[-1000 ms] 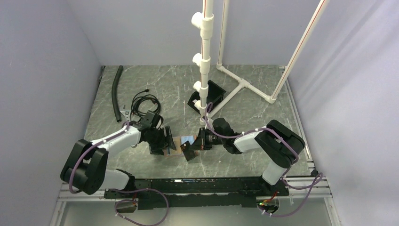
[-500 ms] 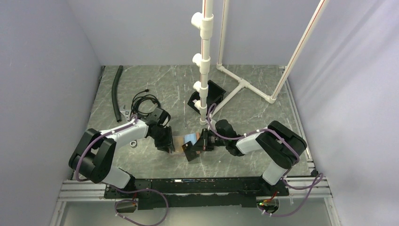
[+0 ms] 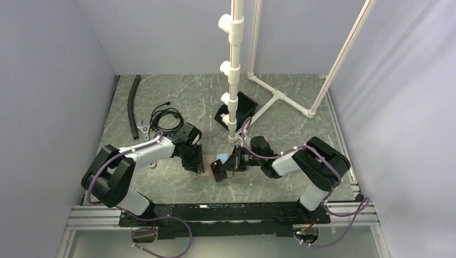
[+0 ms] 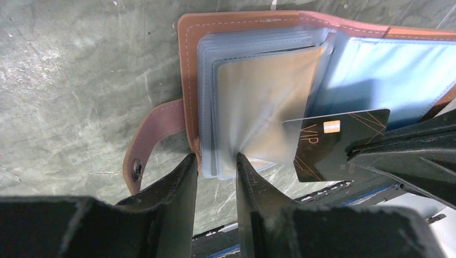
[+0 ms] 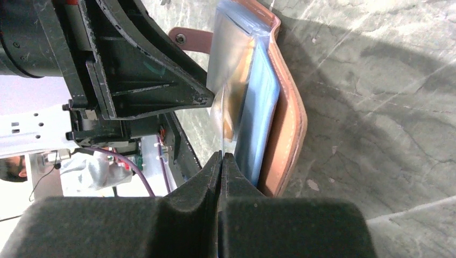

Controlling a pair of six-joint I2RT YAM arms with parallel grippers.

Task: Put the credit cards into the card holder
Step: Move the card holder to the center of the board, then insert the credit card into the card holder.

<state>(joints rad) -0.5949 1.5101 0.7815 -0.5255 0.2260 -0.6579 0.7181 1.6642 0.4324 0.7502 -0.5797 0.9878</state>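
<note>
The card holder (image 4: 188,80) is a tan-brown leather wallet lying open on the table, snap tab (image 4: 148,142) to the left and clear sleeves (image 4: 258,91) fanned up. My left gripper (image 4: 215,158) is shut on the near edge of its left panel and sleeve stack; in the top view it (image 3: 198,164) sits at the wallet's left. My right gripper (image 5: 221,155) is shut on a black credit card (image 4: 333,148) marked VIP, whose corner sits against a raised sleeve. A light blue sleeve (image 4: 387,70) lies in the right panel.
A black open-topped box (image 3: 240,110) stands behind the wallet by the white PVC pipe frame (image 3: 235,70). A black hose (image 3: 132,105) and a coiled cable (image 3: 164,117) lie at the back left. Grey walls close in both sides.
My left gripper moved right to the wallet and closed from wide open onto its left edge. The right gripper kept the black card and edged slightly to the right.
</note>
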